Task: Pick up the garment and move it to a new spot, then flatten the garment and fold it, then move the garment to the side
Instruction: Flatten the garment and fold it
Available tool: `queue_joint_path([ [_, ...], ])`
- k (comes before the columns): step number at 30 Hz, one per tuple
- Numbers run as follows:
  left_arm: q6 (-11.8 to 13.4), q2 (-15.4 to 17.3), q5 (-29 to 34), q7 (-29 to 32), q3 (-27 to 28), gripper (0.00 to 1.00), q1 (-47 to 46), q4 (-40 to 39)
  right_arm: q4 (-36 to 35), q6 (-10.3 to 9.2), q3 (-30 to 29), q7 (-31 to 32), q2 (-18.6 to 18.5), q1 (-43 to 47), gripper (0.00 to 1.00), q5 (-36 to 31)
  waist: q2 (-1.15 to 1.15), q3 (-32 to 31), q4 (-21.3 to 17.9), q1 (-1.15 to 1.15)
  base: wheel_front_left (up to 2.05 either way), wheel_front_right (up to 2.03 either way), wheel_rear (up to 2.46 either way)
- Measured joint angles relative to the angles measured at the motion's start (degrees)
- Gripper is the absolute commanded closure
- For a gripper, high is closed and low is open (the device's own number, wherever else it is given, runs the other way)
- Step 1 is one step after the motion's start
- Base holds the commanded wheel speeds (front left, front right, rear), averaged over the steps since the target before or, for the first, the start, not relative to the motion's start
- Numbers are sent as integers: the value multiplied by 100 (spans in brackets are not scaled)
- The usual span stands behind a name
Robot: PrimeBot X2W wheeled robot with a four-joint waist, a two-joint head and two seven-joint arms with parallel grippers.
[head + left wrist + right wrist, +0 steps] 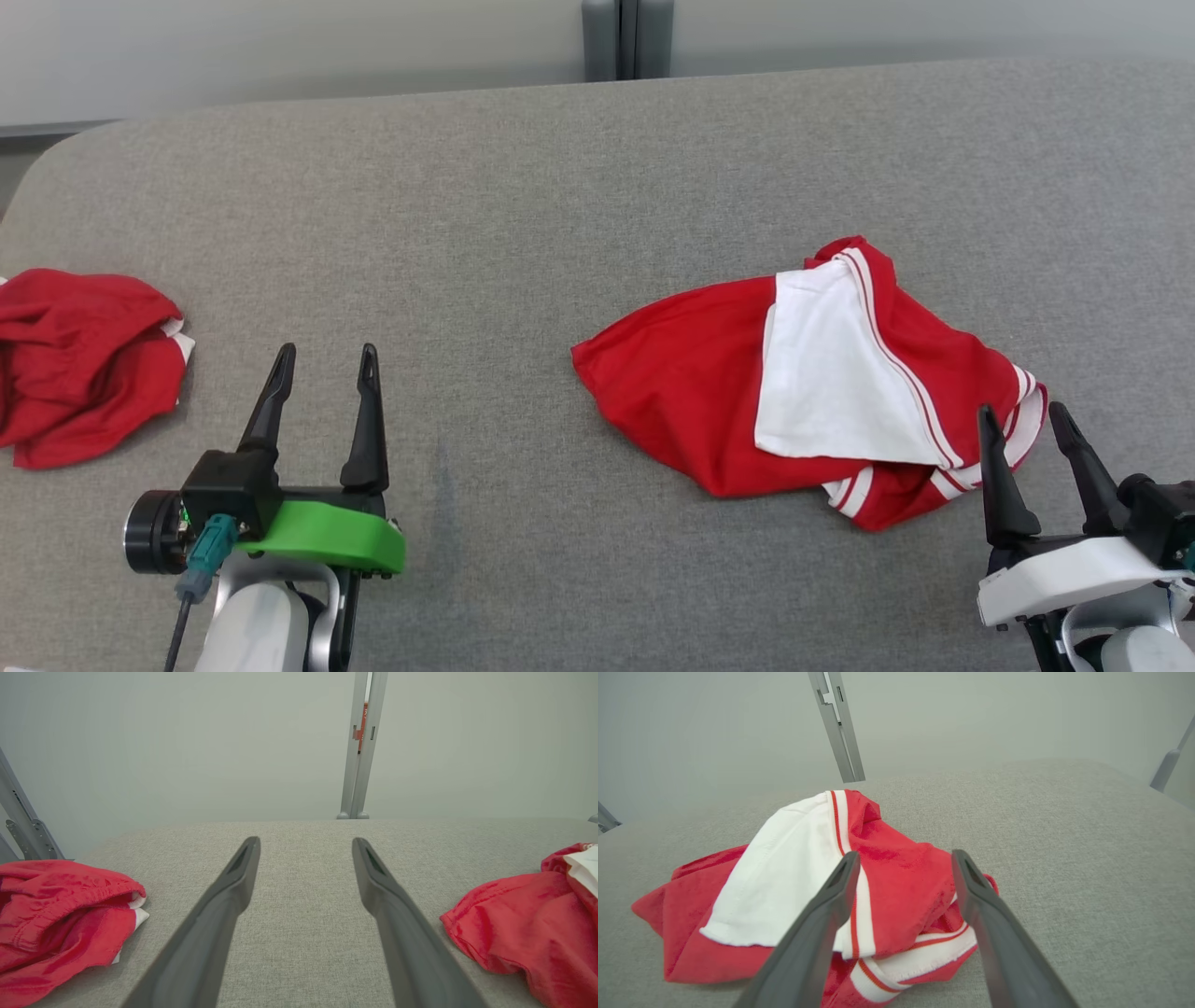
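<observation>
Left hand (327,351): we see its two dark fingers spread apart, with bare grey worktop (560,187) between and ahead of them.
Right hand (1019,411): its two fingers are likewise spread apart and grip nothing.
Red-and-white garment (681,392): it lies loosely heaped on the worktop, just ahead of the right hand and reaching off to that hand's left. It is well off to the right of the left hand.
Garment detail: a white panel edged with thin red stripes is folded over the red cloth. A white-striped hem sits nearest the right hand's fingertips.
Contact: in the right wrist view the spread fingers frame the near end of the garment. We cannot tell whether they touch the cloth.
Crumpled red garment (75,364): it is bunched on the worktop to the left of the left hand, apart from its fingers, with a little white showing at its edge.
Post (627,37): a grey upright stands beyond the far edge of the worktop, well ahead of both hands.
Count of garments: we count two, one by each hand.
Count of hands: two, each with two fingers.
</observation>
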Motion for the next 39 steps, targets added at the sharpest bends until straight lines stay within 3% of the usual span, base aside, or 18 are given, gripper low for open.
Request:
queue_joint_path([
  [10,83,66,-25,43,-10,0,302,43,-1026,0,390,371,-29,43,0,-455,0,-387,-80,0,0,0,0],
  [23,142,110,-63,91,-58,0,480,-32,-1343,0,334,680,11,198,0,-505,0,-579,-3,0,0,0,0],
  [30,165,110,-77,93,-125,0,466,-97,-1233,0,500,875,-137,188,0,-493,0,-495,29,0,0,0,0],
  [39,156,31,-57,64,-258,0,90,-107,-201,0,1773,1390,-488,-404,0,-372,0,-123,211,0,0,0,0],
])
